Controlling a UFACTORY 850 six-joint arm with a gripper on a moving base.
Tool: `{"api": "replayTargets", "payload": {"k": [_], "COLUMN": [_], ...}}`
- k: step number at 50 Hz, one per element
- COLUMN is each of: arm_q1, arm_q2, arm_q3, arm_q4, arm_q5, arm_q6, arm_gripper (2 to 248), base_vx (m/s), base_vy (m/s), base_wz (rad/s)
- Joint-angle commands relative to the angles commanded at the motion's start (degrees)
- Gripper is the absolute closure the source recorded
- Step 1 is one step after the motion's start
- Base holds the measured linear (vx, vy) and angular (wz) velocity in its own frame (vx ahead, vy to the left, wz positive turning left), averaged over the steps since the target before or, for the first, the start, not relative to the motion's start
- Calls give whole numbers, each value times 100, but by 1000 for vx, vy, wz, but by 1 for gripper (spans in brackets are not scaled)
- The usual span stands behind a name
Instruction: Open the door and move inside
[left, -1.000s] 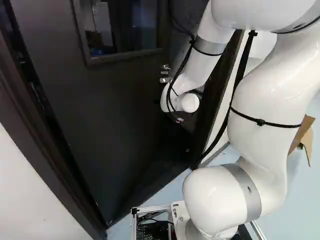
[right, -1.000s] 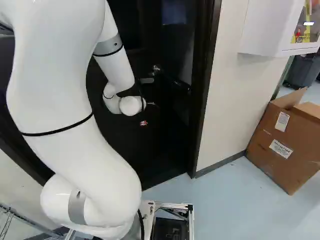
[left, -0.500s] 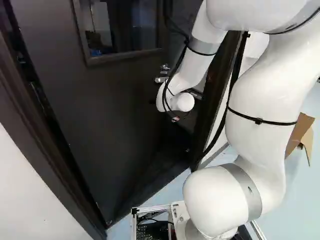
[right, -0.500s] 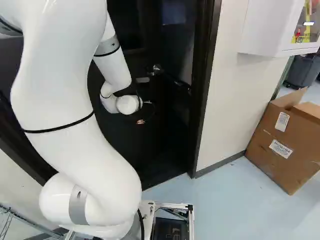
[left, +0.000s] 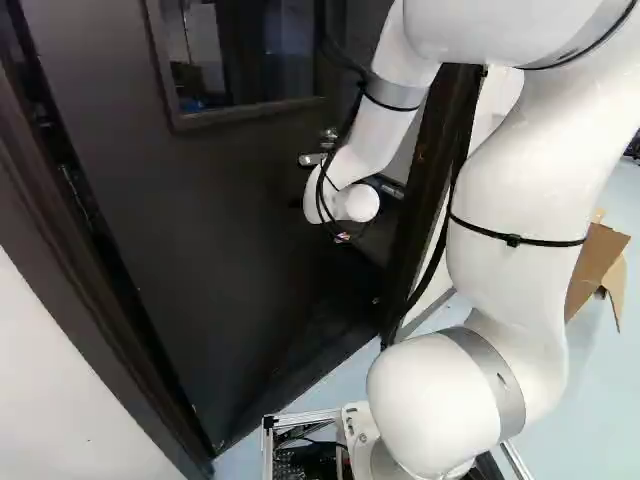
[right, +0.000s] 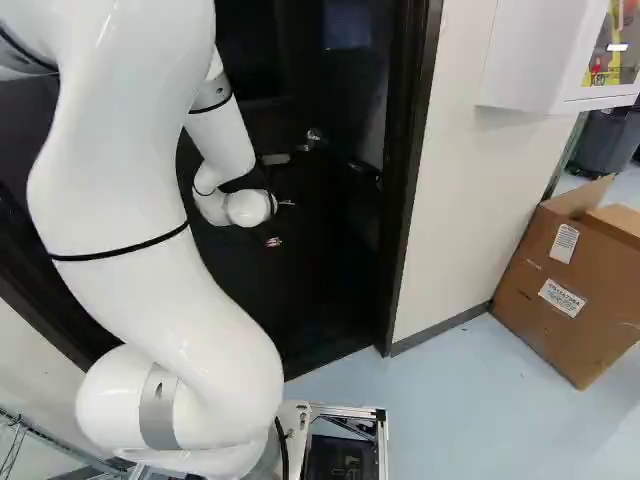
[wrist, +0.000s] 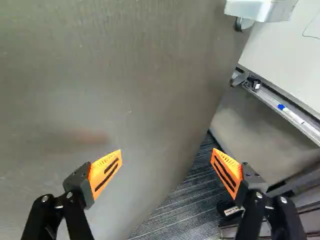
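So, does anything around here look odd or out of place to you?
Mainly the cardboard box by the wall: its top flaps stick up unevenly, as if opened and left that way. The door stands ajar, but that fits the job. I see nothing spilled or broken.

The pincer (wrist: 167, 155) cannot be made out in either base view, lost behind the arm's white wrist (left: 340, 200) and in the dark of the door (left: 220, 250). A reddish smear (wrist: 90, 137) beside the pincer is too blurred to name. Beyond the pincer, a metal fitting (wrist: 262, 10) and a ledge (wrist: 272, 101) run off the wrist view's edge.
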Motion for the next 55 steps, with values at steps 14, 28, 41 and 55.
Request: {"api": "replayTargets", "payload": {"k": [14, 28, 41, 55], "arm_q1": [170, 338, 500, 673], "arm_q2": [-67, -134, -187, -248], "arm_q3": [-76, -154, -216, -287], "arm_q4": [51, 247, 496, 770], "arm_q5": [0, 0, 0, 0], "arm_q6": [0, 0, 0, 0], "arm_gripper": [3, 3, 3, 3], "base_vx": [0, 0, 0, 0], "base_vy": [0, 0, 0, 0], "base_wz": [0, 0, 0, 0]}}
